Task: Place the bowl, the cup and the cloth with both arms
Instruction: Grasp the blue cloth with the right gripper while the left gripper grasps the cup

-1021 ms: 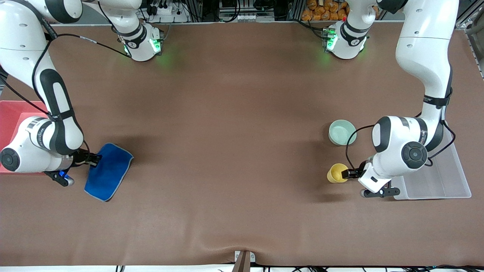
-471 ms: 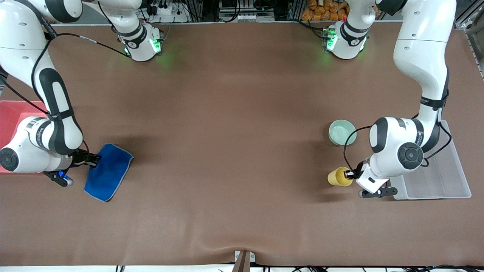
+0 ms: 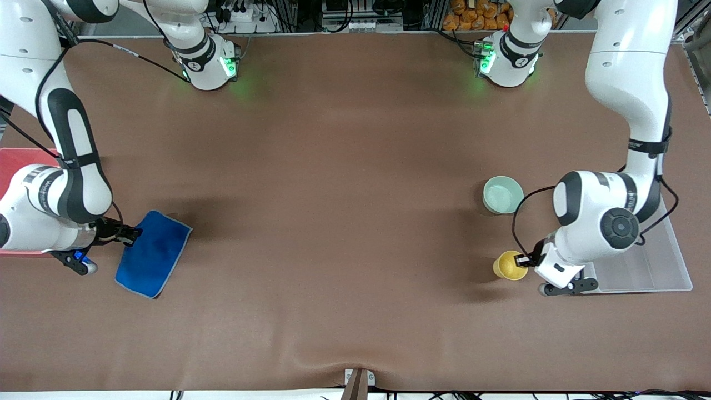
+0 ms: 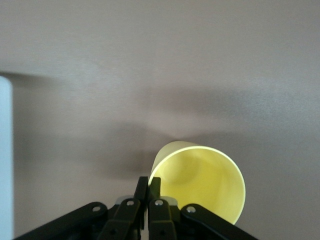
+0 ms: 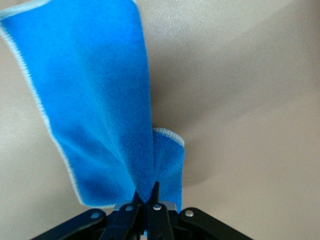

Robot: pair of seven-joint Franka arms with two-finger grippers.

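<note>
Currently left gripper point(image 3: 522, 259) is pinched on the rim of the cup point(image 3: 509, 265), tilted, at the left arm's end beside a clear tray point(image 3: 661, 266). Bowl point(image 3: 502, 194) sits farther from the camera, untouched. Right gripper point(image 3: 132, 234) is clamped on the cloth point(image 3: 153, 253) edge, next to a red bin point(image 3: 14, 161).

The left gripper point(image 3: 524, 259) has been closed on the rim of the cup point(image 3: 510, 265), which has been carried toward 4 o'clock, nearer the clear tray point(image 3: 644, 272). By the right gripper point(image 3: 131, 235), the pinched cloth point(image 3: 151, 254) has been lifted a little.
</note>
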